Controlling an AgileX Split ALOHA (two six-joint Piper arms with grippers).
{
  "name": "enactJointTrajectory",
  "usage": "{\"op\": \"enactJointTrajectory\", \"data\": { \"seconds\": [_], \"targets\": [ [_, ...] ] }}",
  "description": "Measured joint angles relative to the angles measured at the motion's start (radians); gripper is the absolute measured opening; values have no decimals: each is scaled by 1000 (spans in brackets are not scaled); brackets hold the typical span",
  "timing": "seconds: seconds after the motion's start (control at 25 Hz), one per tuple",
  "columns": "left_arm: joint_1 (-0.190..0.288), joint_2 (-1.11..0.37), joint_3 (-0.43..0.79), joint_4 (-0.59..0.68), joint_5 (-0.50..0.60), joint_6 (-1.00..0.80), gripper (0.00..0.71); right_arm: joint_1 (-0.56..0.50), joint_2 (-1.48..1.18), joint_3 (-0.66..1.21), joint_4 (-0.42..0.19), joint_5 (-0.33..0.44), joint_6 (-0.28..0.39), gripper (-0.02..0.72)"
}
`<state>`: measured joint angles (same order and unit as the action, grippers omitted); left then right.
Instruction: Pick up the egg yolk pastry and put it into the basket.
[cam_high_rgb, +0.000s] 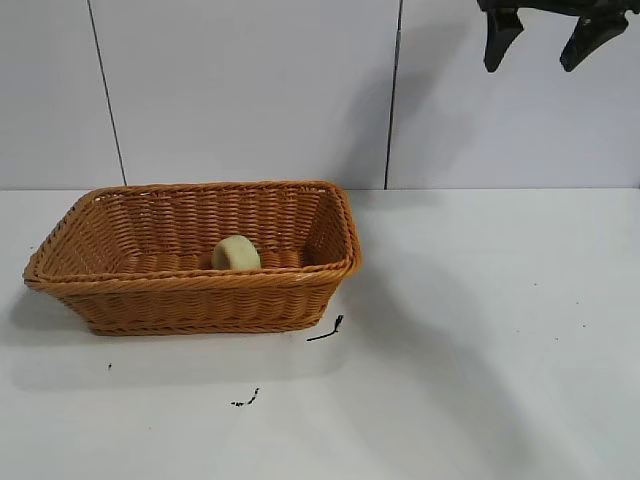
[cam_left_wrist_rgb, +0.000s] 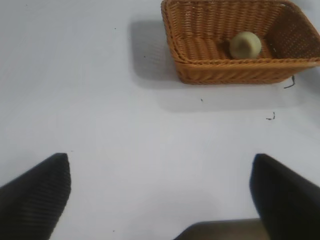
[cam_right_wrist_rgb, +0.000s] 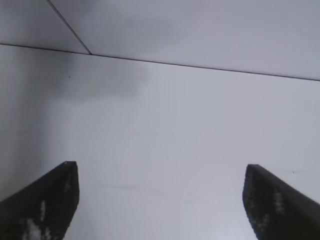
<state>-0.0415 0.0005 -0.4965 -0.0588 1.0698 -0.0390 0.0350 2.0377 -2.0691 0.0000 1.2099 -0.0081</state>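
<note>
The orange-brown wicker basket (cam_high_rgb: 100, 285) stands on the white table at the left. The pale yellow egg yolk pastry (cam_high_rgb: 236, 254) lies inside it on its floor, tipped on its edge near the front wall. Both also show far off in the left wrist view, the basket (cam_left_wrist_rgb: 225, 72) and the pastry (cam_left_wrist_rgb: 245, 44). My right gripper (cam_high_rgb: 541, 50) hangs open and empty high at the upper right, well away from the basket. In its own view the right gripper (cam_right_wrist_rgb: 160, 170) has only bare table between its jaws. My left gripper (cam_left_wrist_rgb: 160, 165) is open and empty over bare table, out of the exterior view.
Small black marks lie on the table in front of the basket (cam_high_rgb: 326, 331) and nearer the front edge (cam_high_rgb: 246, 399). A panelled white wall (cam_high_rgb: 250, 90) stands behind the table. The table (cam_high_rgb: 500, 330) stretches to the right of the basket.
</note>
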Motion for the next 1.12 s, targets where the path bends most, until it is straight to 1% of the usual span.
{"op": "enactJointTrajectory", "data": {
  "seconds": [0.28,0.6,0.92,1.04,1.12],
  "targets": [
    [0,0,0,0,0,0,695,0,-312,338,0,2,-18,610],
    [0,0,0,0,0,0,695,0,-732,716,0,2,-18,610],
    [0,0,0,0,0,0,695,0,-1160,1135,0,1,-22,610],
    [0,0,0,0,0,0,695,0,-1334,1278,0,-36,-23,610],
    [0,0,0,0,0,0,695,0,-1443,1366,0,-82,-23,610]
  ]
}}
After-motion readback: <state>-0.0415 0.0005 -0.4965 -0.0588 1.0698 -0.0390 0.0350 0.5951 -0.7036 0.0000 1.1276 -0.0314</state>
